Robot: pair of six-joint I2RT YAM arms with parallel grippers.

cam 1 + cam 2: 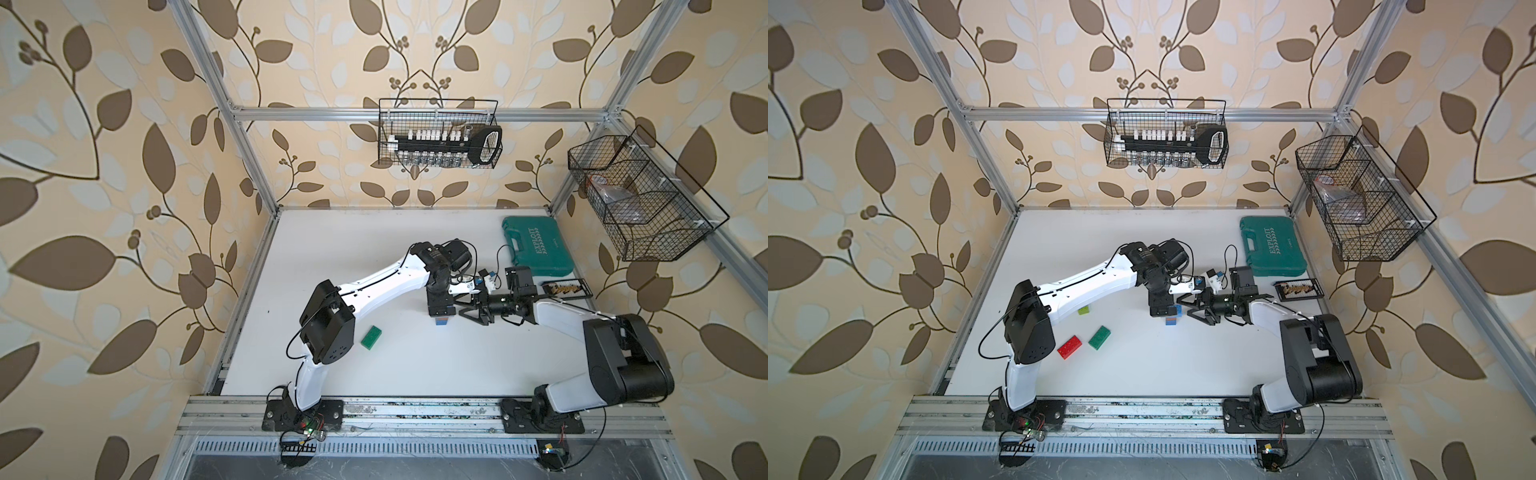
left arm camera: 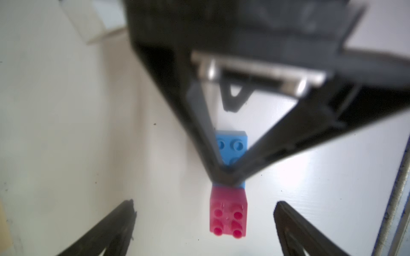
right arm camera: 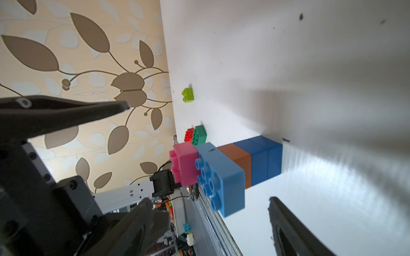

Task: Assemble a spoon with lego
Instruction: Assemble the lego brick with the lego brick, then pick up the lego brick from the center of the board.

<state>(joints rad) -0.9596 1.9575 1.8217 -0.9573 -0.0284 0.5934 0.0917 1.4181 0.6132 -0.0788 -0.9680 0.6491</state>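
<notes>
Left end effector (image 2: 204, 202) spread wide, right end effector (image 3: 208, 198) open, neither gripping.
Spoon (image 3: 239, 168) stands upright on the desk (image 1: 1142, 365) beneath the left one, pink brick (image 2: 228, 212) topmost; green brick (image 1: 1099, 336), red brick (image 1: 1070, 347) and lime brick (image 1: 1084, 309) lie loose, well apart from it.

"Those two arms, what do they look like up close?"

"White shells on the left arm (image 1: 382, 277) and the right arm (image 1: 557, 315), with boxy black joint housings (image 1: 328, 324) between them. Thin black cables (image 1: 288, 349) loop alongside."

"And the feet?"

"Black base plates (image 1: 303, 415) with screw heads at the corners. The right gripper (image 3: 199, 153) has black tapered fingers (image 3: 66, 110), and one carries a pale screw head."
</notes>
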